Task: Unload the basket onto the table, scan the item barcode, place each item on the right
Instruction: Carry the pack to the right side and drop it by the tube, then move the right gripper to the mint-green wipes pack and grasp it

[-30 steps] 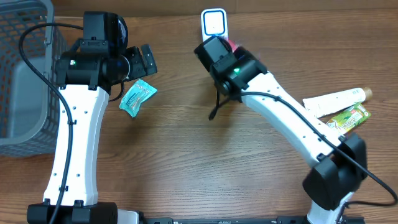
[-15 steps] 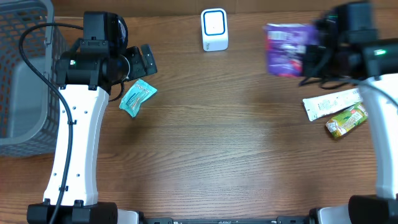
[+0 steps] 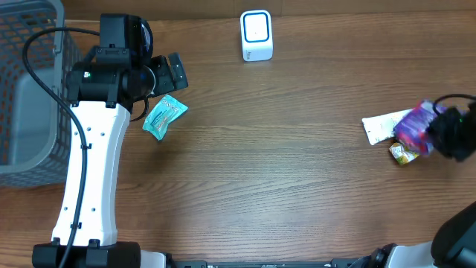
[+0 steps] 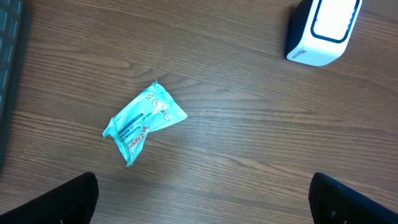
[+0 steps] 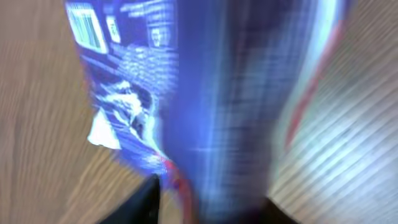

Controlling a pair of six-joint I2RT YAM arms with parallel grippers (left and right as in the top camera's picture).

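Right arm (image 3: 452, 135) swung far right with purple packet (image 3: 414, 127) | right fingers: cannot tell | left fingers (image 4: 69, 200): apart

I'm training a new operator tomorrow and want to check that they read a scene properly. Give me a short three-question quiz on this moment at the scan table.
1. True or false: the teal packet lies inside the basket.
2. In the overhead view, which thing overlaps the white tube? A) the teal packet B) the purple packet C) the basket
3. Fill in: the left gripper has its jaws ___.

Key: 1 false, it lies on the table, outside the basket. 2 B. 3 open.
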